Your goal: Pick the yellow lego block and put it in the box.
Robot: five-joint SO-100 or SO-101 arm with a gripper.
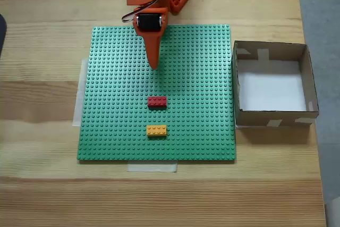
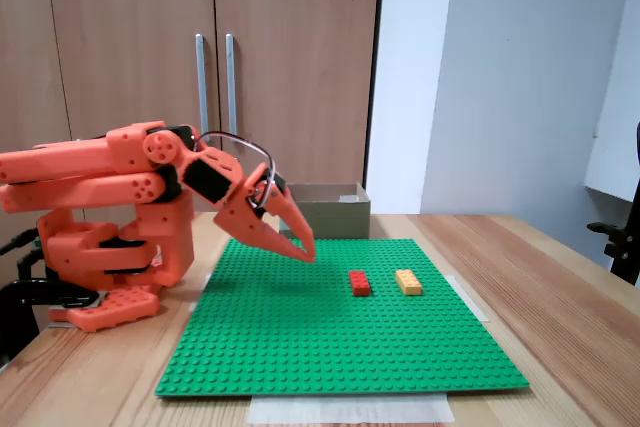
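The yellow lego block (image 1: 156, 130) (image 2: 408, 281) lies on the green baseplate (image 1: 117, 120) (image 2: 300, 337), near its front edge in a fixed view from above. The box (image 1: 245, 111) (image 2: 330, 215) stands off the plate's right side there, brown cardboard with a white floor, nothing in it. My orange gripper (image 1: 154, 65) (image 2: 306, 252) hovers low over the back half of the plate, well short of the yellow block. Its fingers are together, holding nothing.
A red brick (image 1: 156, 101) (image 2: 359, 283) sits on the plate between the gripper and the yellow block. The arm's orange base (image 2: 110, 247) stands at the table's back edge. Wooden cupboard doors (image 2: 210, 67) rise behind the table.
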